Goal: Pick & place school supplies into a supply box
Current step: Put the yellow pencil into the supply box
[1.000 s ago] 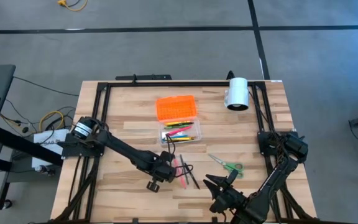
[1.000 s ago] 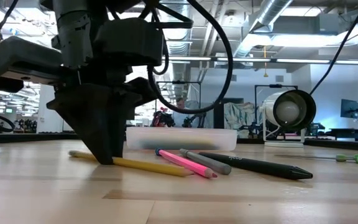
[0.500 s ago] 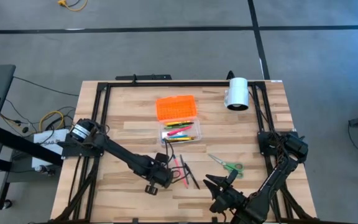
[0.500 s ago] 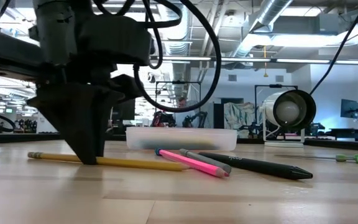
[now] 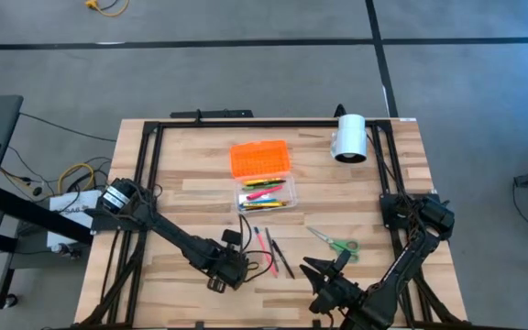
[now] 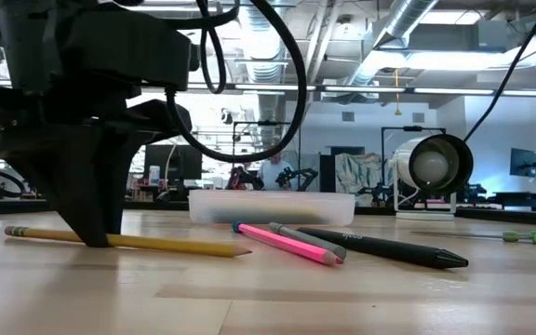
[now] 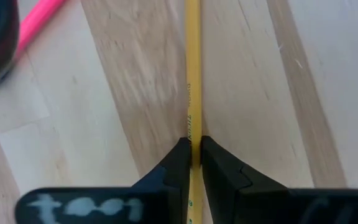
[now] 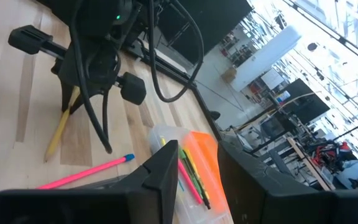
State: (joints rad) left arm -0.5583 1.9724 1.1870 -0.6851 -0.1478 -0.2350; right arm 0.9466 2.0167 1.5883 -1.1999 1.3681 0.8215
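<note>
The left gripper [image 7: 192,152] is pinching the yellow pencil [image 6: 170,244], with both fingertips pressed against the shaft. The left wrist view shows this contact directly; the high view does not resolve the pencil under the gripper [image 5: 230,269]. The low view shows the pencil lying flat on the table [image 6: 342,298], its sharpened tip extending past the fingers toward the pink pen [image 6: 291,243], and its eraser end projecting on the opposite side. Beyond the pink pen lie a grey pen [image 6: 310,239] and a black pen [image 6: 389,248]. The supply box [image 5: 266,197] sits farther from the left gripper, toward the table's far edge, with its orange lid [image 5: 260,158] lying beside it. The right gripper [image 5: 324,271] rests near the front edge with its fingers spread and nothing between them. The green-handled scissors [image 5: 334,242] lie just beyond it, visible in the high view and at the right edge of the low view.
</note>
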